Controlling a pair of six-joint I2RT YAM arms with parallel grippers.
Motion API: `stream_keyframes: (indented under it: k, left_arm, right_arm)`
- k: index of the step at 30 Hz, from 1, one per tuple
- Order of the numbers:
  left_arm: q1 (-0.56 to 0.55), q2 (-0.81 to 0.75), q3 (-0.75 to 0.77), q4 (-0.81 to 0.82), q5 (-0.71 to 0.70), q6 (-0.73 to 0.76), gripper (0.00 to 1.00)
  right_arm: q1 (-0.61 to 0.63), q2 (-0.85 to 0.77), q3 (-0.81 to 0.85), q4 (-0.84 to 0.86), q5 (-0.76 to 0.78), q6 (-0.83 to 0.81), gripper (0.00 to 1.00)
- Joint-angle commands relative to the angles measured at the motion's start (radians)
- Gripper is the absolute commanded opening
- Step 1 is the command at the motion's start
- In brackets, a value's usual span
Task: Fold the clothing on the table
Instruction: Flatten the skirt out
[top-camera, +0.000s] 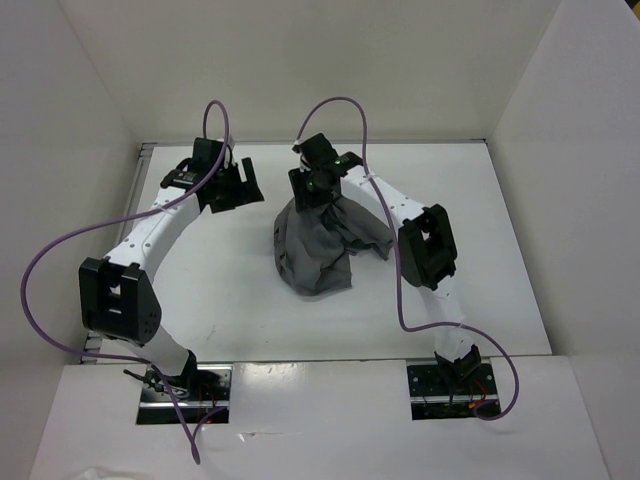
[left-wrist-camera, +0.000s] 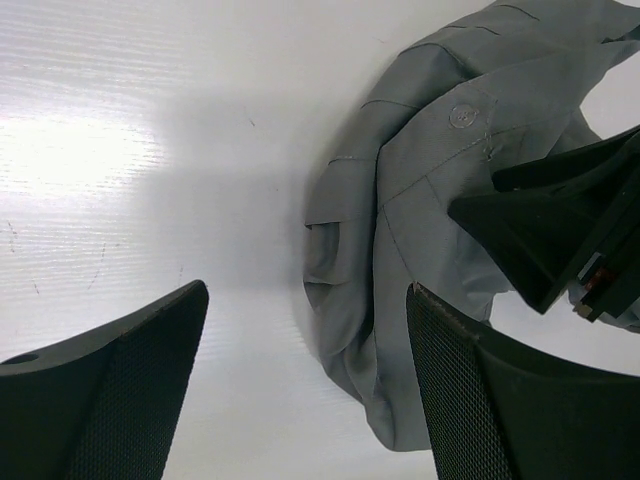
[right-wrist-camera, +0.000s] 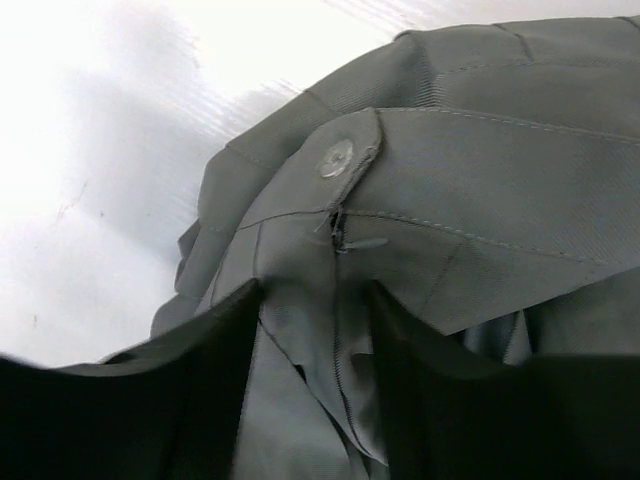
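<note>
Skirt (top-camera: 318, 250), dark grey and pleated, lies crumpled near the middle of the white table (top-camera: 225, 290), beyond my two bases. Right pincer (top-camera: 312, 188) stands at its far edge, over the waistband (right-wrist-camera: 480, 170). One finger sits each side of a fold beside the zip (right-wrist-camera: 338, 238), just below the flat button (right-wrist-camera: 336, 158), and cloth fills the gap. Whether that clamp bites I cannot tell. Left pincer (top-camera: 236, 188), off to the left at the far side, has its fingers wide apart with nothing between them, the garment lying near.
</note>
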Motion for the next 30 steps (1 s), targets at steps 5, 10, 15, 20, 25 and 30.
stream_keyframes:
  k: [5,10,15,20,25,30]
  left_arm:
    - [0.013,-0.038,-0.015,0.007,0.002,0.016,0.87]
    - [0.034,-0.06,-0.026,0.007,-0.008,0.016,0.87]
    - [0.065,-0.081,-0.035,0.027,-0.029,-0.017,0.87]
    - [0.131,-0.102,-0.044,0.062,0.005,-0.054,0.87]
    - [0.156,-0.103,-0.053,0.082,0.014,-0.074,0.87]
    - [0.165,-0.112,-0.075,0.093,0.023,-0.074,0.87]
  right_arm:
    - [0.009,0.039,0.08,-0.041,-0.117,-0.006,0.19]
    - [0.02,-0.072,0.137,-0.089,-0.102,-0.006,0.0]
    - [0.043,-0.263,0.273,-0.147,-0.128,-0.038,0.0]
    - [0.098,-0.335,0.527,-0.309,-0.283,-0.062,0.0]
    - [0.109,-0.482,0.554,-0.319,-0.322,-0.082,0.0]
    - [-0.103,-0.597,0.338,-0.285,-0.173,0.058,0.0]
